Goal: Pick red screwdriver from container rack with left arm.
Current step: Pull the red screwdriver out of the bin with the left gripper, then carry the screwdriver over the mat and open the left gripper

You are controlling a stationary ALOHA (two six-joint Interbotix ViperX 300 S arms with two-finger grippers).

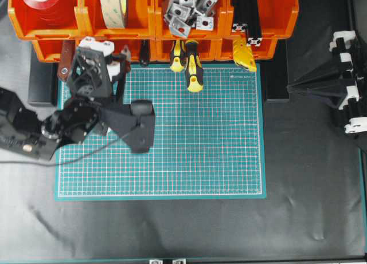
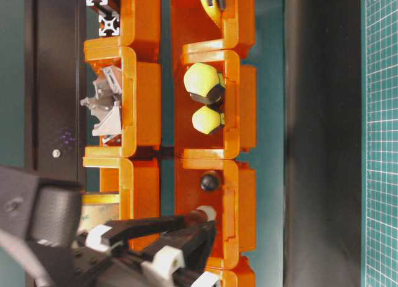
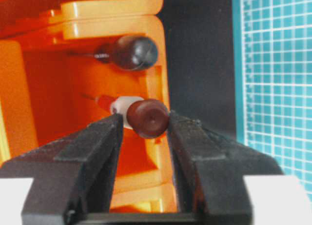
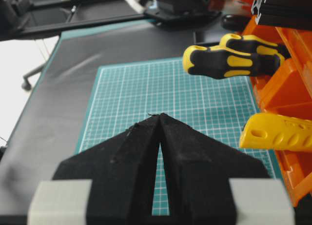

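Left pincer narrowed around the red screwdriver, fingers flanking its dark end cap where it juts from a front bin of the orange rack, seemingly for pulling it straight out; green cutting mat on dark table beyond.

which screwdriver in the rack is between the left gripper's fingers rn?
The red screwdriver, with its white band and dark red end cap, sits between the left gripper fingers. The black-knobbed one lies beyond them; the yellow-and-black pair sits farther along.
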